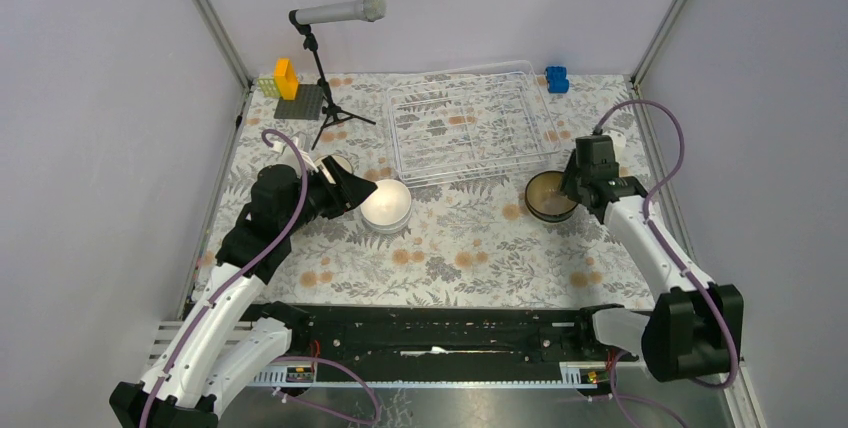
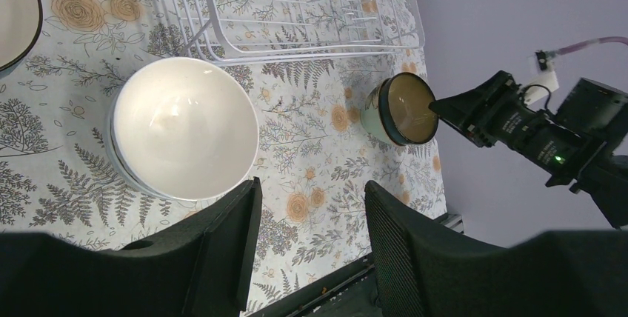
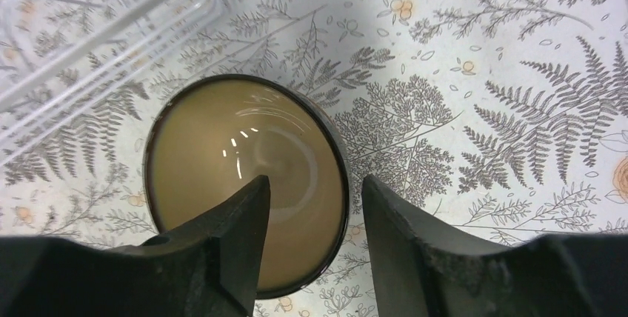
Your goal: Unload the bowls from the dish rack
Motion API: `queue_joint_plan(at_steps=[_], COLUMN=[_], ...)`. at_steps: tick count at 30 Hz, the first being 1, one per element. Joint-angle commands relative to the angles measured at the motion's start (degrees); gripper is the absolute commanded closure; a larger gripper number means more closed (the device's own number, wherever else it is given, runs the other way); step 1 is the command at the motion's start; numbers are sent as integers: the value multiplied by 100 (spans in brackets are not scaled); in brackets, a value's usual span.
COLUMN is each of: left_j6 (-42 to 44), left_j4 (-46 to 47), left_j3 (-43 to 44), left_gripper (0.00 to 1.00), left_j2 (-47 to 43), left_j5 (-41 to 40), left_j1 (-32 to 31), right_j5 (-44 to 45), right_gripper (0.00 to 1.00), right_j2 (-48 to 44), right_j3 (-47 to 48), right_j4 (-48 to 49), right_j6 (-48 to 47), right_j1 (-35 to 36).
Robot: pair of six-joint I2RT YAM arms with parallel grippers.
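Beside dish rack (image 1: 470,123): brown bowl (image 1: 550,196), white bowl (image 1: 386,205)
R claw (image 3: 315,187): jaws apart, astride brown bowl rim
L claw (image 2: 312,186): jaws apart, empty

I worked in a lab, inside a small test booth, not in a home. Plain grey walls (image 1: 90,98) stood around me, held by metal posts (image 1: 208,13). My left arm (image 1: 225,293) and my right arm (image 1: 650,243) were bolted to a black rail (image 1: 430,333) at the near edge of the desk (image 1: 480,263). Purple cables (image 1: 665,123) ran along them. A microphone (image 1: 340,12) stood on a stand (image 1: 325,88) at the back. A flower cloth (image 1: 440,223) covered the desk. Toy blocks (image 1: 286,78) sat near a white dish rack (image 1: 465,128), like props laid out for a test.
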Motion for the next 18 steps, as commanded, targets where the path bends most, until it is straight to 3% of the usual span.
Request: queue_joint_plan(at_steps=[1, 7, 18], left_j6=[67, 104, 132], left_j4=[161, 154, 139], left_j3=[32, 83, 56], left_gripper=[42, 41, 41], left_j2=[47, 189, 77], left_j5=[-53, -94, -229], left_j1=[-14, -14, -16], right_j5=[258, 348, 256], right_gripper=[41, 38, 53], right_j2=[-519, -908, -156], right_j3=[130, 42, -75], right_j4=[123, 305, 512], right_j6=[43, 12, 165], right_j1=[-21, -30, -142])
